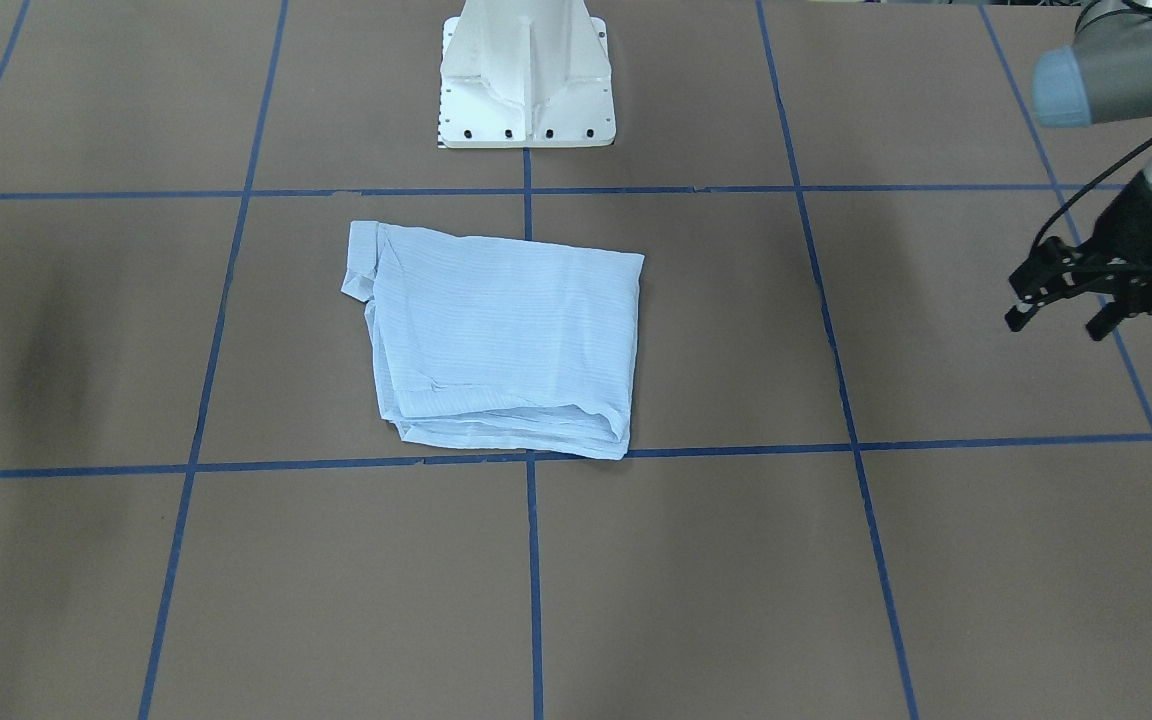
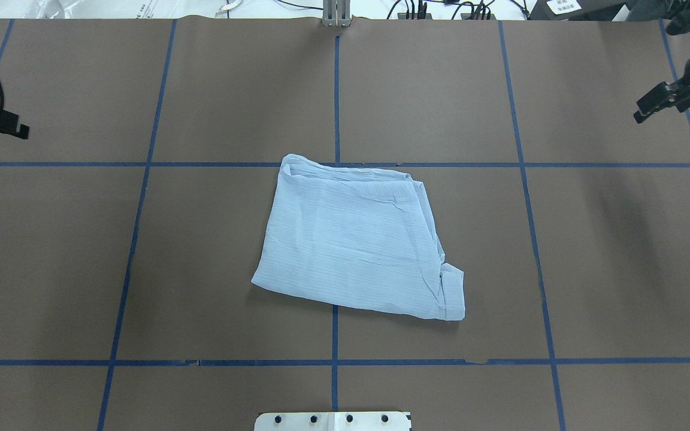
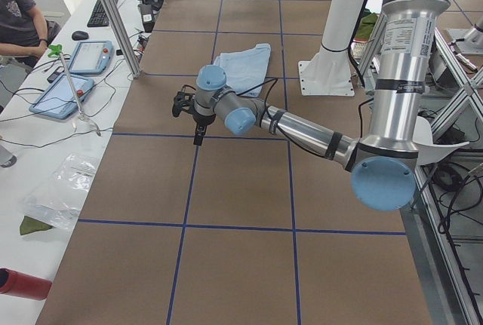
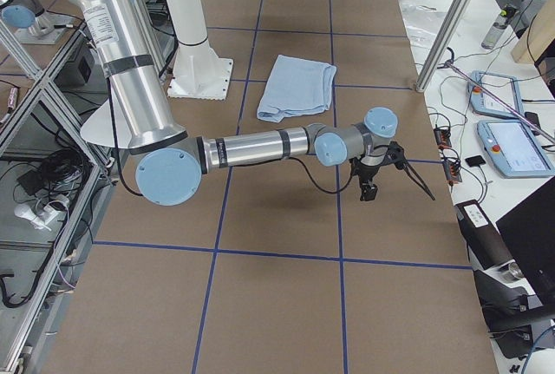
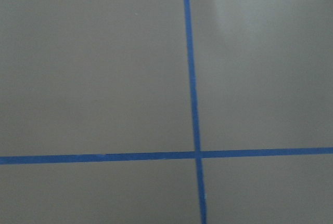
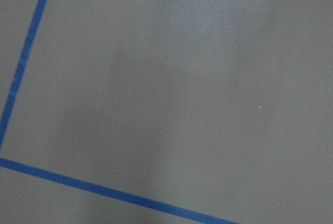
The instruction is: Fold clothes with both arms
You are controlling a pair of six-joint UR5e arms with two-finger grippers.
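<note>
As the shirt point(image 2: 351, 239) lies folded (unevenly), well apart from the left gripper point(image 1: 1056, 327) and right gripper point(image 2: 645, 111), both spread and empty, folding seems finished.

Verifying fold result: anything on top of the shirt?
Nothing lies on the shirt; left gripper and right gripper hover far aside. Its folded-under layers are covered.

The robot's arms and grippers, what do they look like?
Alike, the left arm and right arm are silver-grey metal tubes with round light-blue joint caps, black bands, a white printed label on the upper tube and a thin black cable alongside. The left gripper and right gripper are black and two-fingered.
</note>
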